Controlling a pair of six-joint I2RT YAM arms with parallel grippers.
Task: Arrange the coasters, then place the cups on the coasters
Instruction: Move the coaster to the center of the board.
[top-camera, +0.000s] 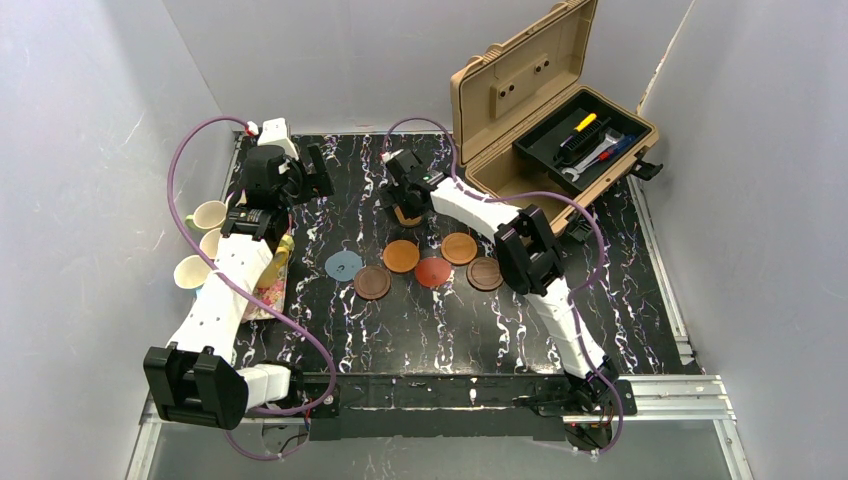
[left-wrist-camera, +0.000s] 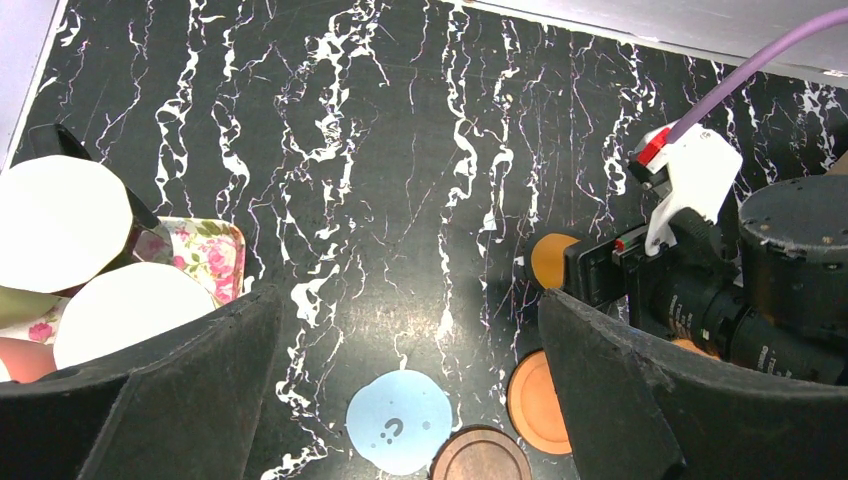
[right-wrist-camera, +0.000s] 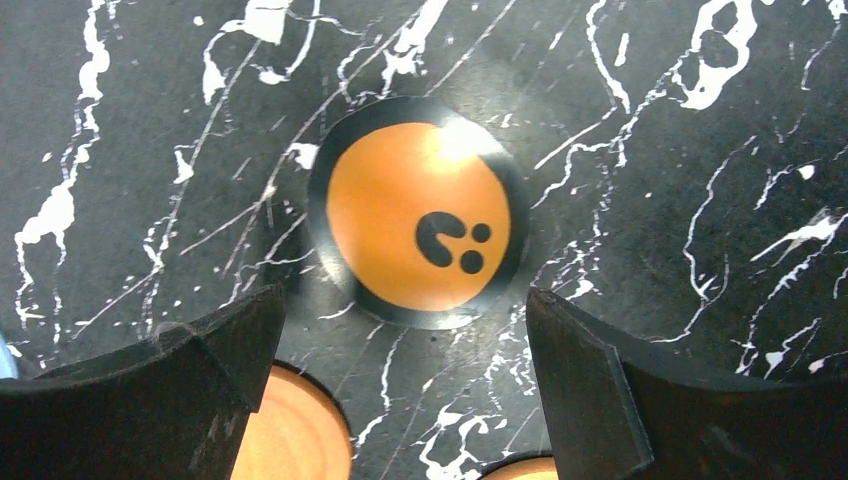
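Six coasters lie in a loose row mid-table: grey-blue, dark brown, orange-brown, red, orange-brown and dark brown. Behind the row lies an orange coaster with a dark mark. My right gripper hovers open over its near edge with nothing between the fingers. My left gripper is open and empty, high over the table's back left, and looks down on the grey-blue coaster. Three cups show cream insides at the far left.
The cups stand on a floral rectangular tray, mostly hidden under my left arm. An open tan tool case with tools in a black insert fills the back right corner. Grey walls close in on three sides.
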